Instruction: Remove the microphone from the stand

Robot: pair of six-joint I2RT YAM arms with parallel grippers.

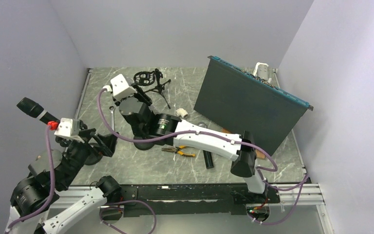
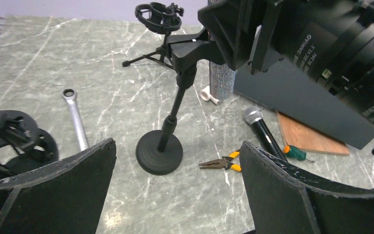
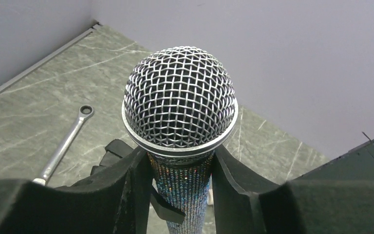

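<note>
A microphone [image 3: 180, 100] with a silver mesh head and a glittery body stands upright. My right gripper [image 3: 181, 161] is shut on its body just below the head. In the left wrist view the glittery body [image 2: 221, 78] hangs below that gripper, right beside the black clip [image 2: 190, 48] of the round-based stand [image 2: 159, 151]; I cannot tell whether they touch. A black clip piece [image 3: 175, 204] shows against the body. In the top view my right gripper [image 1: 126, 97] hides the microphone above the stand base [image 1: 143, 144]. My left gripper [image 2: 177, 144] is open and empty, at the near left [image 1: 104, 144].
A black microphone [image 1: 31, 109] with a silver band sticks up at the far left. A small tripod mount [image 1: 148, 80] stands behind. A wrench [image 2: 75, 119], pliers [image 2: 224, 163], a second black microphone [image 2: 263, 129], a screwdriver [image 2: 294, 152] and a dark panel [image 1: 248, 105] lie around.
</note>
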